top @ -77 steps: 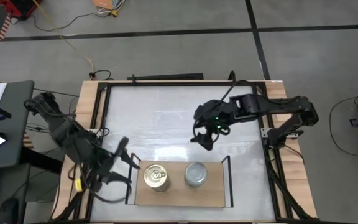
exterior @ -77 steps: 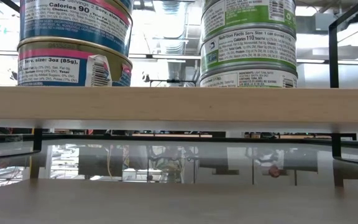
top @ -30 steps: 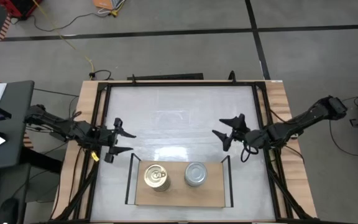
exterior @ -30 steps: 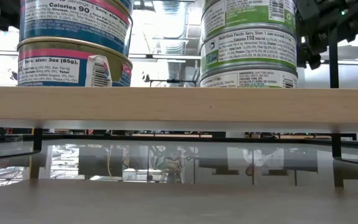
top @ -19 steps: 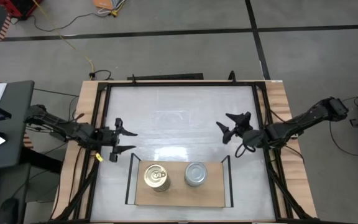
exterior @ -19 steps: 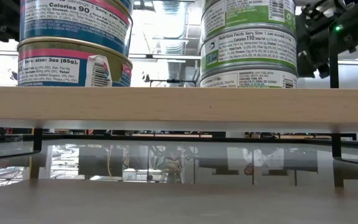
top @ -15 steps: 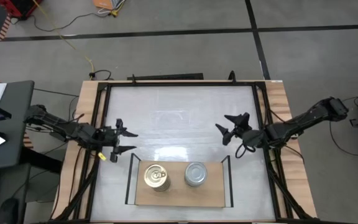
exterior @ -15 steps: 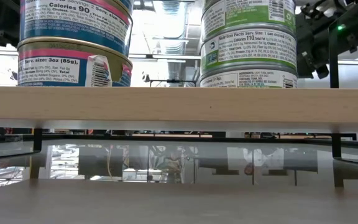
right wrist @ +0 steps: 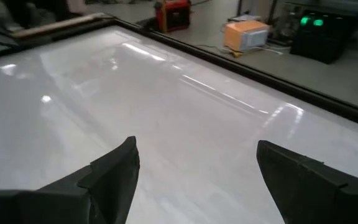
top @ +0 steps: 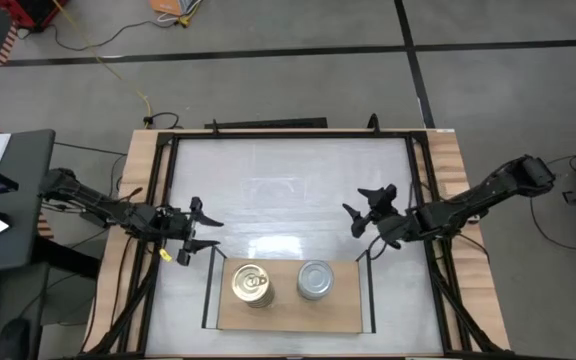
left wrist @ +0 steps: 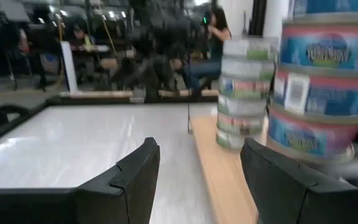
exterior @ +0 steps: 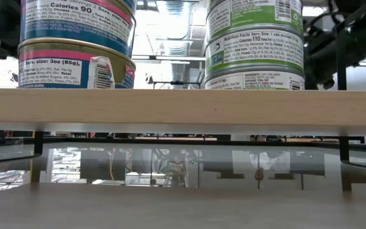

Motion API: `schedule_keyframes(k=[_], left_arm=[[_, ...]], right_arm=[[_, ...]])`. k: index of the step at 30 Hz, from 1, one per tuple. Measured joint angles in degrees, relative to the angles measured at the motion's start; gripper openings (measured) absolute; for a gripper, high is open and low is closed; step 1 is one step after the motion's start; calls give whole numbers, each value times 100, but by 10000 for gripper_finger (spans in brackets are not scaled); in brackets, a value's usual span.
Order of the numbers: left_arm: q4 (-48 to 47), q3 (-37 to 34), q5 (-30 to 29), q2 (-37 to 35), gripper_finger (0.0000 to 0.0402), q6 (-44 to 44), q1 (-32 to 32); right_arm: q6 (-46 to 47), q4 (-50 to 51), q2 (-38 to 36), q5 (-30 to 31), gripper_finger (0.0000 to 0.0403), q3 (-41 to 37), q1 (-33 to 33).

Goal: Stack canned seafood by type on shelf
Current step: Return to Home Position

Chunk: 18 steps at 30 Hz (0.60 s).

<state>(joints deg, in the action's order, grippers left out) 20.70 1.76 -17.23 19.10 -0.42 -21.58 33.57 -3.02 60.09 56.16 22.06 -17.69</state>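
I hold the left pincer (top: 212, 232) and right pincer (top: 357, 202) spread and empty, since the gold-lidded stack (top: 253, 285) and silver-lidded stack (top: 314, 280) on the shelf (top: 288, 314) between them look finished.

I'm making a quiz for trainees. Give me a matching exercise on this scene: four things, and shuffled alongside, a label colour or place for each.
1. gold-lidded stack of round tins
2. silver-lidded stack of round tins
3. left gripper
4. right gripper

A. green labels
B. open, by the light wooden shelf's left end
C. blue and pink labels
D. open, by the shelf's right end

Pairs: 1-C, 2-A, 3-B, 4-D
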Motion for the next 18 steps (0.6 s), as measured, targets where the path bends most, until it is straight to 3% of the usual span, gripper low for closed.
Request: schedule_keyframes(k=[9, 18], left_arm=[[-77, -108, 2, -4, 215, -47, 0], [-496, 70, -79, -91, 215, -52, -2]], right_arm=[[183, -340, 925, 72, 347, 4, 290], [262, 723, -281, 68, 347, 4, -84]])
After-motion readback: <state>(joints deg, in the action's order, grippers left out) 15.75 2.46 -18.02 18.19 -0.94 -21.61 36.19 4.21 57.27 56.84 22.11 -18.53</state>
